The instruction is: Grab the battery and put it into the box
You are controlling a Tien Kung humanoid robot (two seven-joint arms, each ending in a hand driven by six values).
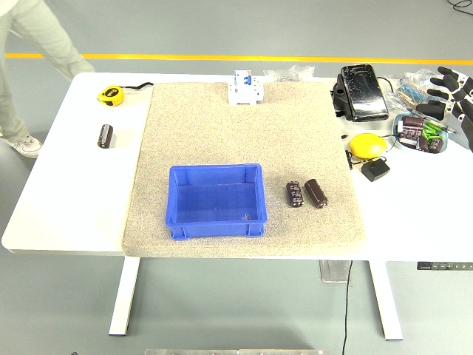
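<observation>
Two dark cylindrical batteries lie side by side on the beige mat, just right of the blue box. The box looks empty apart from a small speck near its right front corner. A third dark battery lies on the bare table at the left. My right hand hovers at the far right edge with its black fingers spread, holding nothing, well away from the batteries. My left hand is out of sight.
A yellow tape measure sits at back left, a white circuit breaker at back centre, a black device at back right. A yellow round object, black adapter and a tray of parts crowd the right. A person's legs stand far left.
</observation>
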